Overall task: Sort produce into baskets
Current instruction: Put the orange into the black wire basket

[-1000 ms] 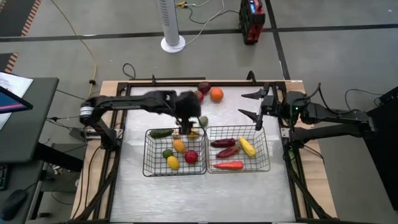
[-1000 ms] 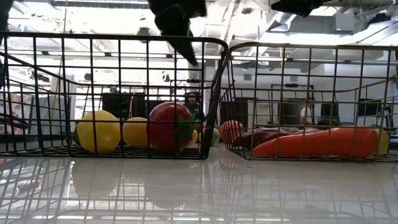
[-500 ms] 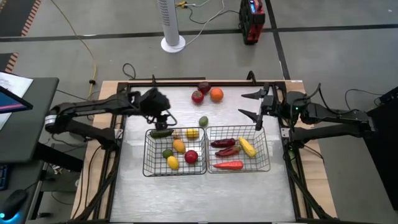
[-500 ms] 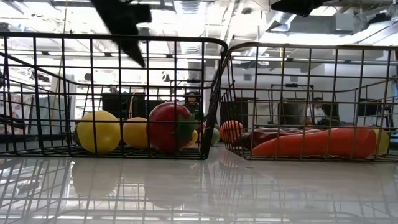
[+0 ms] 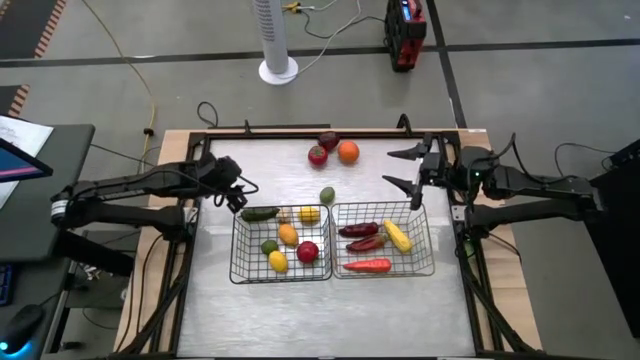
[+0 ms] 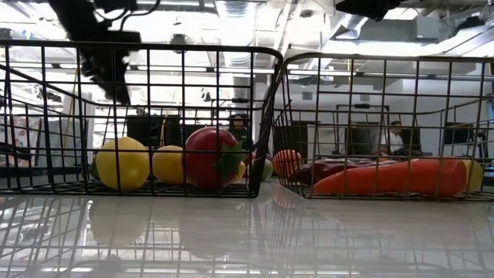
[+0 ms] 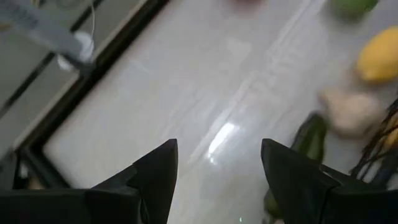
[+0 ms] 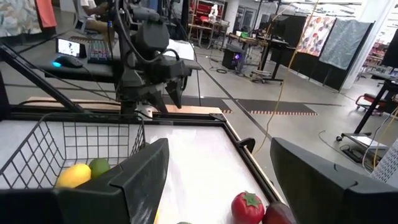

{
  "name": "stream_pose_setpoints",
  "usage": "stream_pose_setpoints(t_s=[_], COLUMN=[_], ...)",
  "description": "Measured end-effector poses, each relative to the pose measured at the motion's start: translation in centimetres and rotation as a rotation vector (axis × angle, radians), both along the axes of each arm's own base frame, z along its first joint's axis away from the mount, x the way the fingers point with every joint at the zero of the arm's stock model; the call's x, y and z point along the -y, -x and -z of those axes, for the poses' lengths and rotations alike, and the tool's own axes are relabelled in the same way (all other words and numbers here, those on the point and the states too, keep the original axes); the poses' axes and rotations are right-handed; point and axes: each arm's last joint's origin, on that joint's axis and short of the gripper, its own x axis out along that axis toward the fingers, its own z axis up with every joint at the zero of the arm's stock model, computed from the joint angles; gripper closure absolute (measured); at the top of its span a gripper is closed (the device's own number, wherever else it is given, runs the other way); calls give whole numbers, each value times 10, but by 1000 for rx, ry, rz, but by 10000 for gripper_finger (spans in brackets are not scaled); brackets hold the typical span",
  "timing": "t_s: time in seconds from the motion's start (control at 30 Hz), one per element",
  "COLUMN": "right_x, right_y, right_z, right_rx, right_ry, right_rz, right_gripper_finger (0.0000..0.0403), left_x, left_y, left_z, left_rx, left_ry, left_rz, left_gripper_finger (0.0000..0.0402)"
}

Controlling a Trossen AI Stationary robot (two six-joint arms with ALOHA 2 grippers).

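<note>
Two wire baskets stand side by side near the table's middle. The left basket (image 5: pixel 240 270) holds round yellow, green and red produce (image 5: pixel 307 251) and a long dark green piece (image 5: pixel 260 213) at its far edge. The right basket (image 5: pixel 428 262) holds long dark red, yellow and red produce (image 5: pixel 367 266). A green fruit (image 5: pixel 327 195), a red one (image 5: pixel 317 155), an orange one (image 5: pixel 347 151) and a dark red one (image 5: pixel 328 140) lie on the table beyond the baskets. My left gripper (image 5: pixel 238 196) hangs open left of the left basket's far corner, holding nothing. My right gripper (image 5: pixel 402 168) waits open beyond the right basket.
The table's raised black frame (image 5: pixel 300 131) runs along the far edge, close behind the loose fruits. Bare tabletop (image 5: pixel 300 310) lies between the baskets and the near edge. A white fan stand (image 5: pixel 278 68) and a red device (image 5: pixel 405 35) sit on the floor beyond the table.
My left gripper has drawn back from above the left basket's far edge toward the table's left edge, sinking a little and rolling about its own line. The produce and baskets stay where they were.
</note>
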Motion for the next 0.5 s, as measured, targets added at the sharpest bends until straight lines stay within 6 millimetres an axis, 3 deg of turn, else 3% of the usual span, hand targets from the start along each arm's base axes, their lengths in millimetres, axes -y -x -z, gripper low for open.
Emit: stream_pose_setpoints(t_s=[0.13, 0.5], right_x=[0, 1], right_y=[-3, -5], right_z=[2, 2], right_rx=[-11, -14], right_ry=[3, 9], right_rz=[0, 0], right_gripper_finger=[93, 93], left_x=[2, 1], left_y=[10, 6], left_z=[13, 10], left_rx=[-36, 9], left_ry=[39, 86], left_rz=[-16, 64], left_gripper_finger=[183, 183])
